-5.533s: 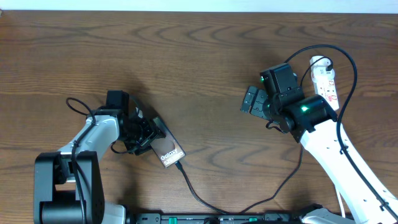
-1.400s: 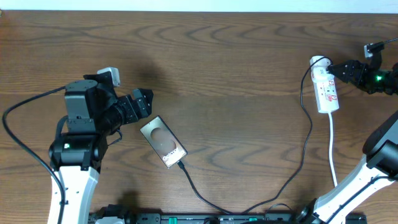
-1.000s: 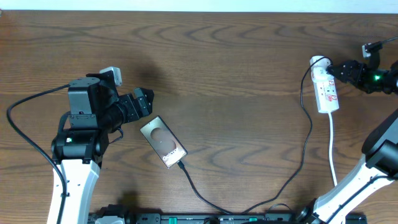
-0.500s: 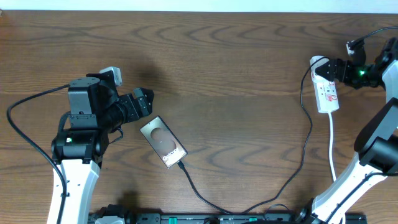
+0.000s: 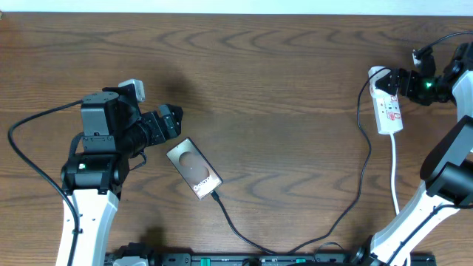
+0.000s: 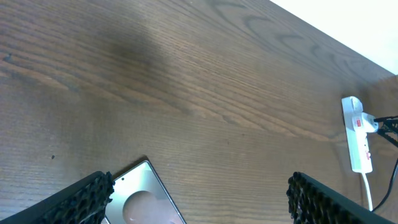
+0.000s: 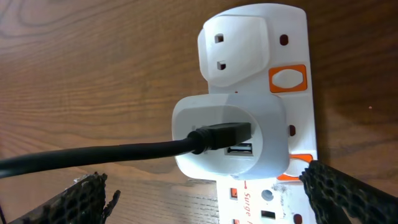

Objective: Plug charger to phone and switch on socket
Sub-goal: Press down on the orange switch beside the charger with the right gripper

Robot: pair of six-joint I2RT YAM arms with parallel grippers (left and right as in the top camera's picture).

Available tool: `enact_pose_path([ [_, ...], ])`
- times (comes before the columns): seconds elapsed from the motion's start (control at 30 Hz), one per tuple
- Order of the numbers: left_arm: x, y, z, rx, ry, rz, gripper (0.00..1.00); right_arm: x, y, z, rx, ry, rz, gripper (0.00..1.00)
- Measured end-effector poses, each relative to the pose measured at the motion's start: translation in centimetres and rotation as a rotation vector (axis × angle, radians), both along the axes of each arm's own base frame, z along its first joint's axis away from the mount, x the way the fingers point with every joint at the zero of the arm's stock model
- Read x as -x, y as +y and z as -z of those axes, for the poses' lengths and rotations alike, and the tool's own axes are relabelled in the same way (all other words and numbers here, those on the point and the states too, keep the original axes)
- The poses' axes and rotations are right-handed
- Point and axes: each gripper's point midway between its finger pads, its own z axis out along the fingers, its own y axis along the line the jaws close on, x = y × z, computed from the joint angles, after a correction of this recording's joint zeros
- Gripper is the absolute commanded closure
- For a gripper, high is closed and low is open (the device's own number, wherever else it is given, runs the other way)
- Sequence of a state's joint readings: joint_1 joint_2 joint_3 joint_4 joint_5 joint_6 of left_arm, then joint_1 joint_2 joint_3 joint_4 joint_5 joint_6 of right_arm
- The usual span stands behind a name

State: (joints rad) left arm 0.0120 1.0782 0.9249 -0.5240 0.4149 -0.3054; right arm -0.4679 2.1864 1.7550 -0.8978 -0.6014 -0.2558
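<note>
1. The left pincer [image 5: 170, 122] has let go of the phone [image 5: 194, 168] and pulled back since a few seconds ago. Its fingers are spread wide, and the phone lies just in front of it, apart from it.
2. The right pincer [image 5: 397, 81] has swung out from mid-bench and come in at the far end of the socket [image 5: 387, 107]. In the last second it closed in a little. Its fingers also stand wide apart, holding nothing.
3. In my judgement the plugging step looks done. The charger [image 5: 362, 170] runs from the phone's end farthest from the left pincer, loops along the bench [image 5: 281, 89], and climbs to the socket. What remains is the switch.
4. In the right wrist view a white adapter [image 7: 230, 143] sits directly ahead, between the spread fingers, with the black charger lead entering its side.
5. An orange-red switch [image 7: 288, 79] lies beyond the adapter, toward the right finger's side. I cannot tell whether it is on.
6. The phone is a flat silver-grey slab with a pinkish-beige round patch and white lettering near the cabled end. The socket is a slim white strip with red marks.
</note>
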Motion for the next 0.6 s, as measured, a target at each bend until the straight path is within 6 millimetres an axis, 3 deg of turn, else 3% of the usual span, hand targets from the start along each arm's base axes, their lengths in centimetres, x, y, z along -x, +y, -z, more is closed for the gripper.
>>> enact_pose_path([
  [0.23, 0.0, 0.0, 0.0, 0.000, 0.000, 0.000, 0.08, -0.5, -0.3, 0.2, 0.012, -0.014, 0.012, 0.01],
  [0.47, 0.0, 0.0, 0.0, 0.000, 0.000, 0.000, 0.08, 0.3, 0.3, 2.6, -0.016, 0.018, 0.022, 0.01],
  [0.6, 0.0, 0.0, 0.0, 0.000, 0.000, 0.000, 0.08, 0.2, 0.4, 2.5, -0.019, 0.011, 0.021, 0.01],
])
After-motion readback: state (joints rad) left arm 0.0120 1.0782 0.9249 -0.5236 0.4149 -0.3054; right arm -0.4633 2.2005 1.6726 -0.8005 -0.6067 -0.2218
